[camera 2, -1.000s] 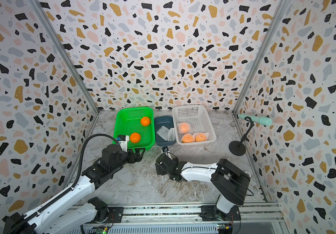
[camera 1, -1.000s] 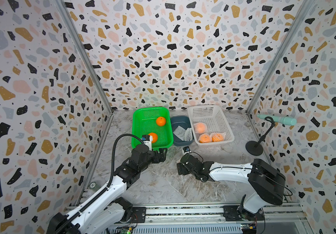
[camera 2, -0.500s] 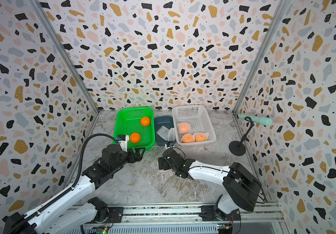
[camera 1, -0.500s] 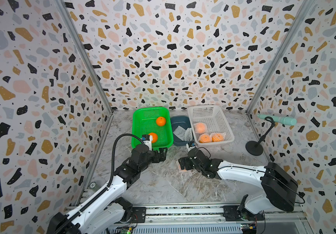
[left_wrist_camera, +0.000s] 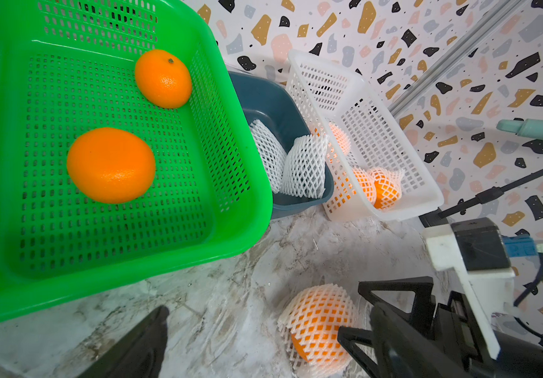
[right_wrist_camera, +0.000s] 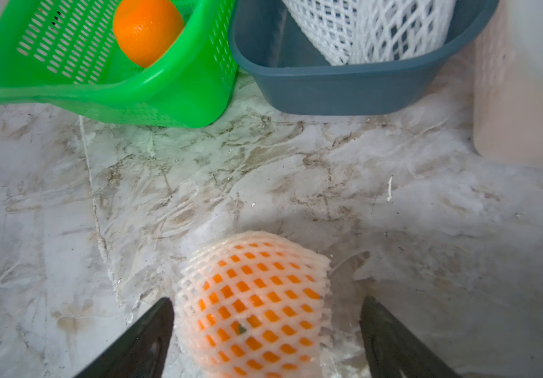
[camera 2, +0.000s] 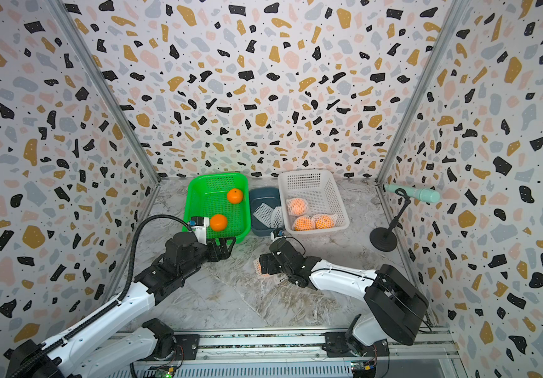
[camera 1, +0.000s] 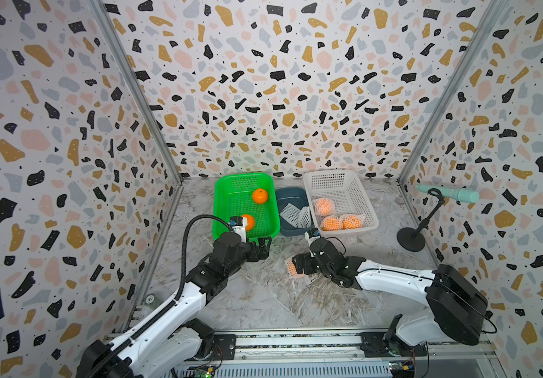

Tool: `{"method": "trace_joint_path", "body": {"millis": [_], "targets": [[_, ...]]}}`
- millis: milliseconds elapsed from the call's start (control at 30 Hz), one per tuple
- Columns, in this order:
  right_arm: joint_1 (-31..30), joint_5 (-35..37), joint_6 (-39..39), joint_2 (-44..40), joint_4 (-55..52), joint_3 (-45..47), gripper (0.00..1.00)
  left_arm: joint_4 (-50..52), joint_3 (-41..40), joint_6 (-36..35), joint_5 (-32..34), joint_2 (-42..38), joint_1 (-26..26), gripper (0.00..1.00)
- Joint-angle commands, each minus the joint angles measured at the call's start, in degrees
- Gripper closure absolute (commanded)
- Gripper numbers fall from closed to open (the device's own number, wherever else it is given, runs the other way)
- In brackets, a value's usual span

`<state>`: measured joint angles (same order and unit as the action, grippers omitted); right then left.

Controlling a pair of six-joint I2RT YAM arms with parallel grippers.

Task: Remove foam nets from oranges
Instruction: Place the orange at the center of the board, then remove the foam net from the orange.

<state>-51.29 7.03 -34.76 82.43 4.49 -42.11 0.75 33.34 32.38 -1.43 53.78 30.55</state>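
1. Clock set on a top view: 12 = back wall, centre = middle of the marble table (camera 1: pixel 263 304)
2. Netted orange (camera 1: pixel 291 269) sits on the table at roughly dead centre, with its foam net on, apart from all three bins
3. Right gripper (camera 1: pixel 298 265) reaches in from 4 o'clock with jaws spread wide, straddling that orange. In the wrist view one finger (right_wrist_camera: pixel 146 340) is right at the net's edge and the other stands off with a visible gap, so it isn't clamped
4. Left gripper (camera 1: pixel 263 247) reaches in from 7 o'clock, jaws apart with nothing between them, tips at the near rim of the green basket (camera 1: pixel 221 209)
5. Green basket is at 11 o'clock and holds two bare oranges (camera 1: pixel 260 196), one toward its back and one toward its front, well apart
6. Blue tub (camera 1: pixel 291 196) is at 12 o'clock, between the baskets, holding two empty nets (camera 1: pixel 291 214) leaning side by side
7. White basket (camera 1: pixel 361 203) is at 1 o'clock and holds three wrapped oranges (camera 1: pixel 324 206); the two at its near edge are touching
8. Black stand (camera 1: pixel 411 239) is at 3 o'clock with a teal cylinder (camera 1: pixel 447 193) on top
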Motion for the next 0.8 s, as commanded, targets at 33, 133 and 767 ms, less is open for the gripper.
{"method": "trace_joint_path", "body": {"millis": [33,133,767], "targets": [[1.6,-4.6,2.2,-3.4,2.4,1.7,0.11,-2.8,-0.5,0.8,0.4,-0.1,0.1,0.03],[3.0,-7.8,3.5,-5.1,3.0,2.5,0.11,-5.5,-1.2,1.4,-1.8,-0.3,0.1,0.03],[11.8,-22.3,5.0,-10.5,9.5,9.1,0.26,-13.5,-9.4,2.0,-9.6,-2.7,0.5,0.03]]}}
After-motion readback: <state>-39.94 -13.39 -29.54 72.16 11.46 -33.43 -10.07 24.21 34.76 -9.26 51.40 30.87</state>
